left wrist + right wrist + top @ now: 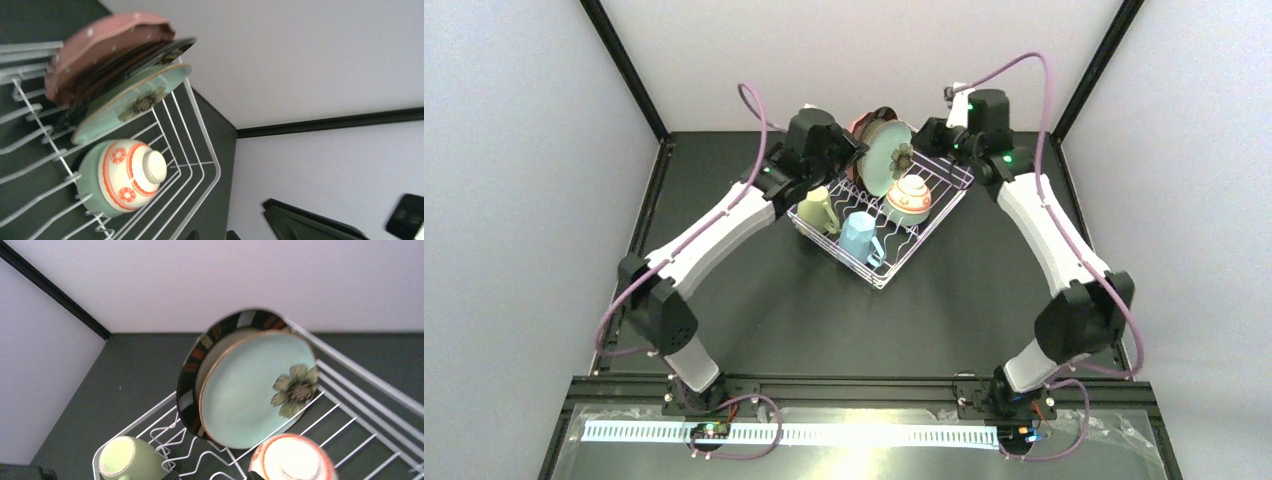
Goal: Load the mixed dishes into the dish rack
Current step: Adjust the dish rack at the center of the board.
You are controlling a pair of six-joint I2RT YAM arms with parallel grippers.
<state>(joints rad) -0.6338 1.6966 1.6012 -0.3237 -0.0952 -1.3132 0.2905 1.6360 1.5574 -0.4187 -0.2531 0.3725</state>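
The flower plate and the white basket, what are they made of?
The mint flowered plate looks like glazed ceramic: it has a smooth, softly shiny face with a painted flower and a thin tan rim, though hard plastic can't be ruled out. The dish rack looks like metal wire with a glossy white coating, with thin rods, some bent into zigzags.

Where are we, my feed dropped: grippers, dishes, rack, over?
Left gripper and right gripper flank the plates, jaws unclear. Mugs, bowls, plates all in dish rack. Nothing seen blocking.
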